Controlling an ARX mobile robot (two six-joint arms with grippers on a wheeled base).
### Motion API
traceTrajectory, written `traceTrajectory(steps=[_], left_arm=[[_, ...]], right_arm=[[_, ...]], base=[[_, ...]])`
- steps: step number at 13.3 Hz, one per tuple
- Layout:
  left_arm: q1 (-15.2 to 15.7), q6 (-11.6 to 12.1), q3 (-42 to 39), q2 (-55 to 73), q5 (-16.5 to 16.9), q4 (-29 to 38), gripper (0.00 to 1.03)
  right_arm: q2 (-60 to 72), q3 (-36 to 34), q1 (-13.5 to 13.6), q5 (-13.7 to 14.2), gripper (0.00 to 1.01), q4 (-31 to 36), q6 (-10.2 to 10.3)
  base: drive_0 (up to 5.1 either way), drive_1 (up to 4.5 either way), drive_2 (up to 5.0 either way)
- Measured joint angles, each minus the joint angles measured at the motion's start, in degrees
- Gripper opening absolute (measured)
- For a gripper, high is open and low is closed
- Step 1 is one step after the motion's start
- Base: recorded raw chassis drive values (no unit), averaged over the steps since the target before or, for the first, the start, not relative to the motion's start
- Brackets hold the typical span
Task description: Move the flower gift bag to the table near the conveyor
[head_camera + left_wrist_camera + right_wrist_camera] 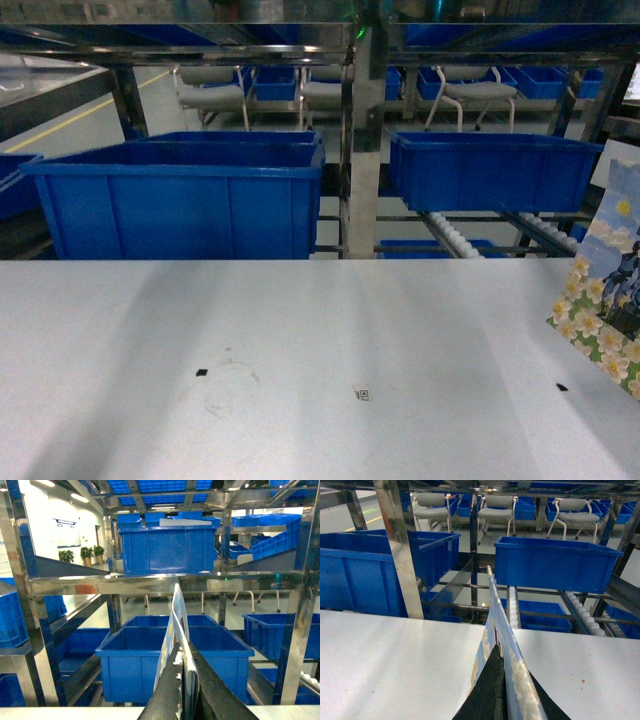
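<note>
Glossy flowered card: the gift bag hangs at the far right over the table, its top edge pinched in my left gripper and my right gripper (both clamped edge-on). I judge I'm mid-carry; next I must lower it upright short of the conveyor and blue bins.

Open table ahead, blue bins, conveyor behind

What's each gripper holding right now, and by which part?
Both are shut on the flower gift bag, each pinching its thin upper edge: the left gripper and the right gripper each clamp the flattened bag edge-on between their fingers.
</note>
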Motion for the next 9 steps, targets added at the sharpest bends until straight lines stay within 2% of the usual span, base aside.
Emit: traceTrajectory(steps=[1, 3, 5, 9], left_arm=[[0.0, 0.0, 0.0, 0.0, 0.0, 0.02, 0.02], [0.0, 0.0, 0.0, 0.0, 0.0, 0.02, 0.02], [0.0, 0.0, 0.0, 0.0, 0.0, 0.0, 0.02], [0.0, 0.0, 0.0, 0.0, 0.0, 0.0, 0.02]], right_arm=[[1.11, 0.57, -0.11, -0.09, 0.02, 0.07, 0.04], [4.79, 0.59, -2.4, -2.69, 0.02, 0.0, 0.31], [7.52, 1.16, -3.54, -4.55, 0.02, -0.17, 1.97], [12.09, 1.92, -4.35, -4.94, 0.02, 0.02, 1.22]], base=[[0.0, 0.0, 0.0], [0.0, 0.0, 0.0], [0.0, 0.0, 0.0], [0.0, 0.0, 0.0]])
